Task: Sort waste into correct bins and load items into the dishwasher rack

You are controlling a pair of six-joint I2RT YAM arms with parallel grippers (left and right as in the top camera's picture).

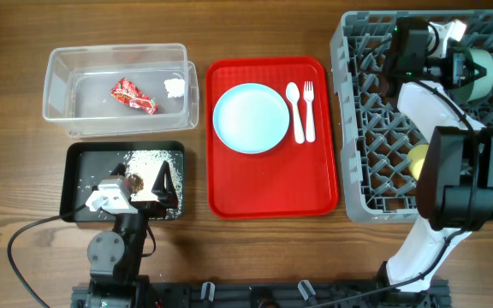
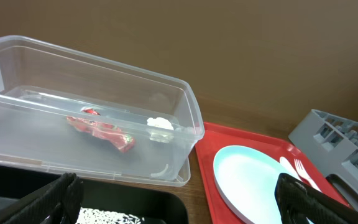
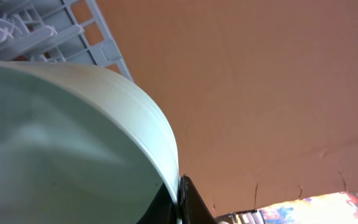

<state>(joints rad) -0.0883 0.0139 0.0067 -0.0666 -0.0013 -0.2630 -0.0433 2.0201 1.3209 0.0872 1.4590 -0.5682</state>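
Observation:
The clear tub [image 1: 58,94] [image 2: 185,134] holds a red snack wrapper [image 1: 133,95] [image 2: 101,129] and a white tissue wad [image 1: 175,86] [image 2: 160,123]. White rice [image 1: 148,158] [image 2: 114,216] lies in the black tray [image 1: 80,184]. My left gripper [image 1: 148,184] [image 2: 179,208] hovers over that tray, open and empty. On the red serving tray [image 1: 268,192] sit a pale blue plate [image 1: 251,118] [image 2: 253,180], a white spoon [image 1: 295,111] and a white fork [image 1: 309,109] [image 2: 300,169]. My right gripper [image 1: 471,70] [image 3: 179,202] is shut on the rim of a pale green bowl [image 1: 484,73] [image 3: 61,143] above the far right of the grey dishwasher rack [image 1: 358,120] [image 2: 347,146].
A yellow cup [image 1: 419,161] sits in the rack, partly hidden by the right arm [image 1: 456,180]. A brown scrap [image 1: 133,181] lies with the rice. The tub and black tray stand close together at the left, with bare wooden table [image 1: 24,248] in front.

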